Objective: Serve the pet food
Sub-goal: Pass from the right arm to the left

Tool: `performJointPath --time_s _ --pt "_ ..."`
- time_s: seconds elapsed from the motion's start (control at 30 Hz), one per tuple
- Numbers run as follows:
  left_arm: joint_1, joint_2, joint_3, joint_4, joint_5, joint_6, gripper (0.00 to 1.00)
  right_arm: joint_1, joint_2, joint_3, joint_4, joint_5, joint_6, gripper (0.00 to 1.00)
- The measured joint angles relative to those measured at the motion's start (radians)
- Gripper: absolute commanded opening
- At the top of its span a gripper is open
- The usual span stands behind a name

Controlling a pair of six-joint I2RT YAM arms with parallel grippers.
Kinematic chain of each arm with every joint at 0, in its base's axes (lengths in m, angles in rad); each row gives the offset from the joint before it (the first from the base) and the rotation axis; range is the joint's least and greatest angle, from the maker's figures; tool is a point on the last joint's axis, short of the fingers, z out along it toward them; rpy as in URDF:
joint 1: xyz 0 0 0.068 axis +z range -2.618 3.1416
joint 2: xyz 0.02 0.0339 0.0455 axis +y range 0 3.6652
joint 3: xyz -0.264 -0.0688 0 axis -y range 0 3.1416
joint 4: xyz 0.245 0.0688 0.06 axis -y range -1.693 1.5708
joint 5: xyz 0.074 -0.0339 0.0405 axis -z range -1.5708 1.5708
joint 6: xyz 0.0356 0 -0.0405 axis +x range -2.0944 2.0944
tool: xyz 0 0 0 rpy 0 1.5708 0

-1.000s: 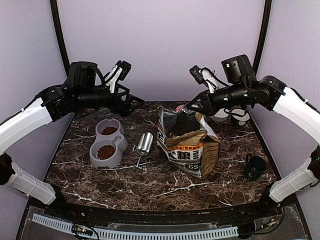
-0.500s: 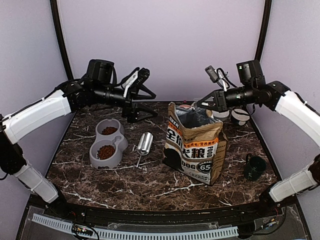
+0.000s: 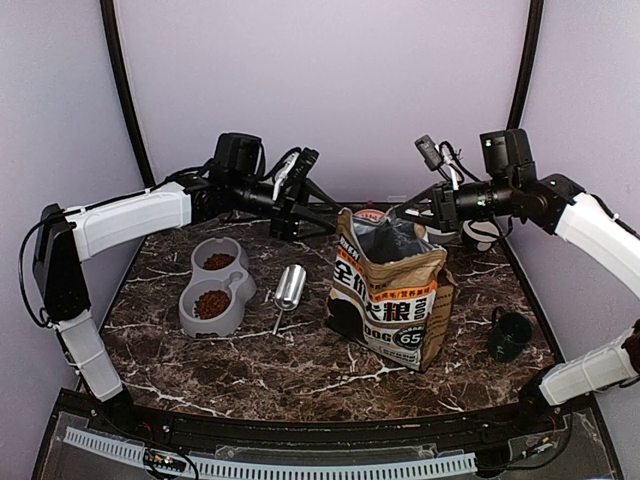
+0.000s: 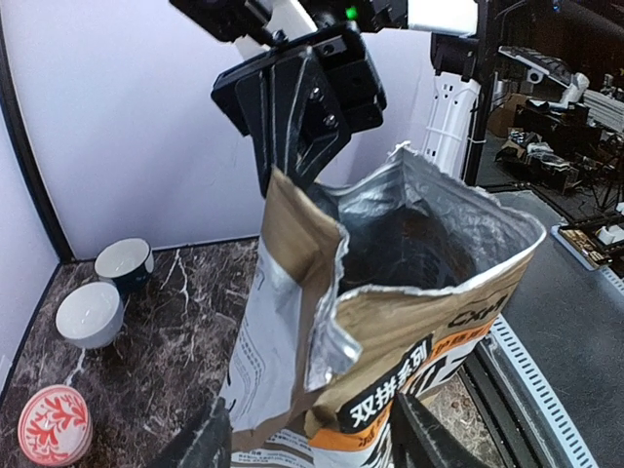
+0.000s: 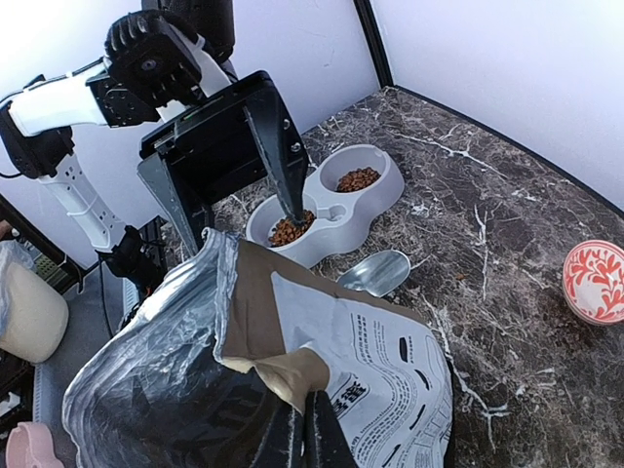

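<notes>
Left gripper (image 4: 312,437): my fingers spread wide, gripping nothing, hovering at open mouth of dog-food bag (image 3: 390,300)

Right gripper (image 5: 305,421): my fingers pinched together on bag's crinkled top rim

Bag upright on dark, white-veined marble table (image 3: 300,370); brown printed paper outside, creased silver foil lining inside

Pet food (image 3: 211,303): small reddish-brown round pellets, loose heaps in both wells of grey plastic double bowl (image 3: 188,322), left of bag

Shiny metal scoop (image 3: 290,287), rounded trough shape with thin handle, lying flat between bowl and bag
</notes>
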Motion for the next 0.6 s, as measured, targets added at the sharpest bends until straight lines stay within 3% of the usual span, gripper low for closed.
performJointPath --time_s 0.6 --pt "0.000 0.073 0.010 0.258 0.153 -0.117 0.35 0.000 -0.017 -0.032 0.036 -0.003 -0.011 0.00"
